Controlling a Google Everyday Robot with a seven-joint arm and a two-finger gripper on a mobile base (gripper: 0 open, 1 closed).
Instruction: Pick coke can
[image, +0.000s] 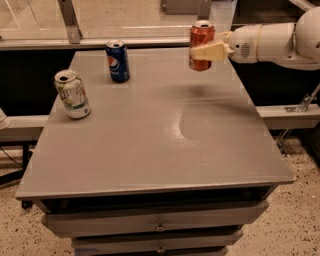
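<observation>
The coke can (201, 36), red with a silver top, hangs upright in the air above the far right part of the grey table (150, 145). My gripper (202, 50) reaches in from the right and is shut on the can's lower half, one cream finger (209, 51) crossing its front. The can's shadow lies on the table just below it. The white arm (272, 42) runs off the right edge of the view.
A blue Pepsi can (118, 61) stands at the far middle-left of the table. A white-and-green can (73, 93) stands near the left edge. Drawers sit under the table's front edge. A metal rail runs behind the table.
</observation>
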